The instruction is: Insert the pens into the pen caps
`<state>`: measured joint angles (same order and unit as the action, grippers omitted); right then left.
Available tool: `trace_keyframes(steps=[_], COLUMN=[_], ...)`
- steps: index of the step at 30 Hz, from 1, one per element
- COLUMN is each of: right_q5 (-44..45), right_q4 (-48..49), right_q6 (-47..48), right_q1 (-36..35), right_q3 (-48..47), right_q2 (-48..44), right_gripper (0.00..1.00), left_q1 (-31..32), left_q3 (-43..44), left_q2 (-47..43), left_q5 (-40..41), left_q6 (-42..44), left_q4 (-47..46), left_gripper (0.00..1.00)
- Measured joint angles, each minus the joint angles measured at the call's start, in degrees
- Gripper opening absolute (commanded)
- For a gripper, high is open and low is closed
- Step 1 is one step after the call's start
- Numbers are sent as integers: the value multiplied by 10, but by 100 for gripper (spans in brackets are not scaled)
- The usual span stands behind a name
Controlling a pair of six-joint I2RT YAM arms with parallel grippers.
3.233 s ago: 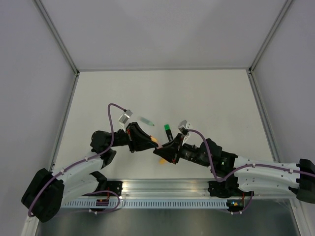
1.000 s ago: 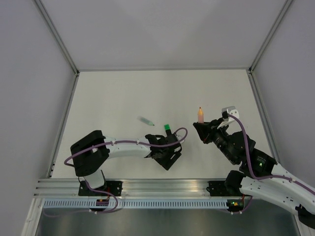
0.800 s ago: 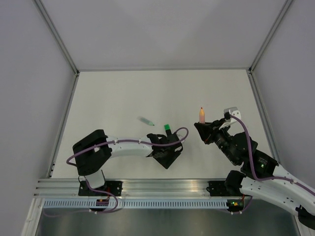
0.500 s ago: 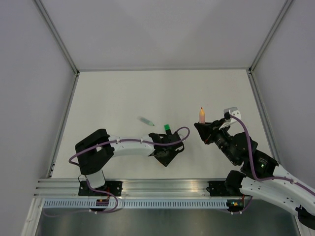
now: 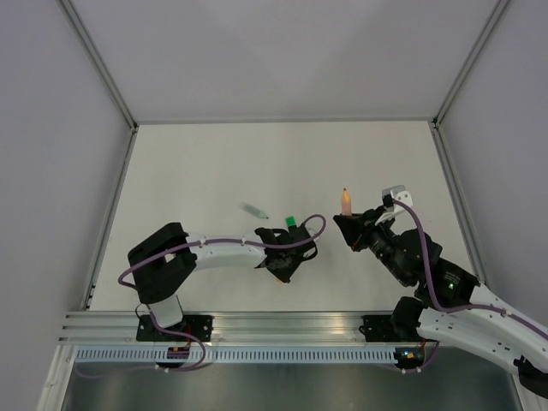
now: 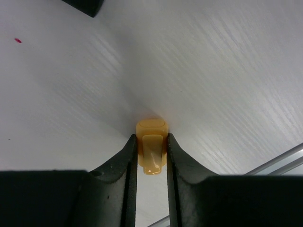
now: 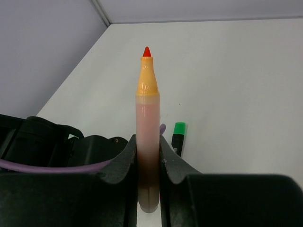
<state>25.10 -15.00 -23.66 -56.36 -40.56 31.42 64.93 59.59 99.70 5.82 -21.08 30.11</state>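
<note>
**Orange stubby plastic cap [image 6: 151, 147] pinched in the left tool [image 6: 151, 138]**

Nearest the arms' bases, the left tool [image 5: 285, 259] is reaching low over the white table [image 5: 197, 163], left of centre. Its two black fingers [image 6: 129, 156] are pressing against both sides of the cap, with only the cap's width between them. The cap is sitting on the table surface, its rounded end pointing away from the wrist. In the overhead view the tool is hiding most of it.

To the right, the right tool [image 7: 147, 146] is closing tightly on the lower body of a translucent orange-pink marker with a red tip [image 7: 147, 118]. It is holding the marker upright, tip upward, above the table and well apart from the left tool. From above, the marker [image 5: 345, 201] is standing out of that tool [image 5: 349, 226].

Just beyond the left tool, a black marker with a bright green end [image 5: 292, 223] is lying on the table, held by neither tool. The right wrist camera is showing it [image 7: 178, 135] too, behind the raised marker.

Farther back and to the left, a translucent pale green marker [image 5: 253, 211] is lying tilted, alone.
</note>
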Motion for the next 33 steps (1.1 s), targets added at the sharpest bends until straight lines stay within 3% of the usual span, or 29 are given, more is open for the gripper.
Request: trace_keyframes(steps=[6, 12, 21, 33], right_q5=[-32, -94, -142, -149], right_q4=[24, 70, 164, 212], right_q6=[13, 36, 40, 45], right_q1=[0, 0, 0, 0], right_q3=[19, 34, 93, 103], right_q2=[9, 33, 66, 78], right_gripper=[0, 0, 0, 0], left_q1=[-61, -135, -134, -134], left_q3=[-14, -8, 64, 47], left_q2=[-36, -183, -342, -342], left_q5=[1, 7, 11, 11], left_q6=[-19, -60, -164, -254], left_q4=[-7, -26, -136, -189], left_gripper=[2, 2, 2, 2])
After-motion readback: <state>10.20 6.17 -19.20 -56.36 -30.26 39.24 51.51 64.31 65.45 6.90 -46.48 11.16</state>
